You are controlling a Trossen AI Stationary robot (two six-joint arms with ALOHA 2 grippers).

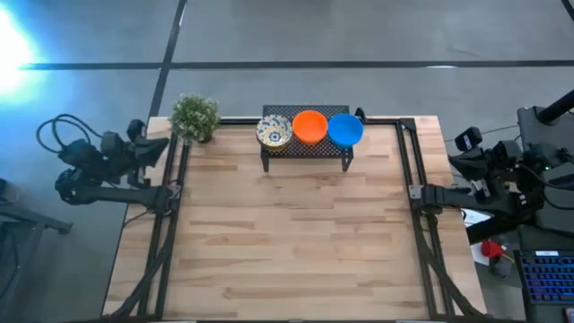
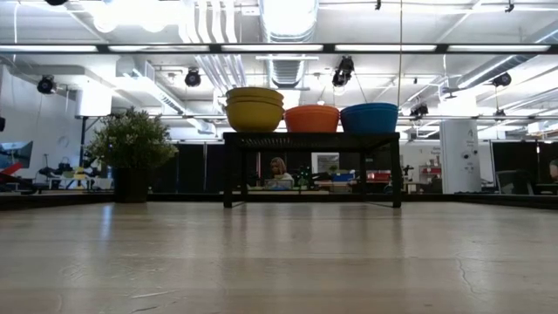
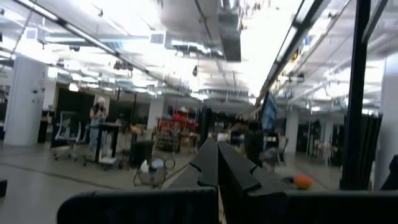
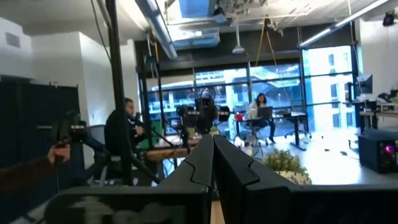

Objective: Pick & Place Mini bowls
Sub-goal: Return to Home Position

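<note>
Closed left claw (image 3: 217,148), right claw (image 4: 213,142) sit far from mini bowls (image 1: 309,127) on rack (image 1: 305,150).

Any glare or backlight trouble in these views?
High view: strong glare on the floor at the picture's upper left, off the table; mini bowls evenly lit. Low view: ceiling lights blown out, black rack and potted plant in silhouette. Left wrist view: ceiling washed out behind the shut left gripper. Right wrist view: bright windows behind the shut right gripper.
</note>
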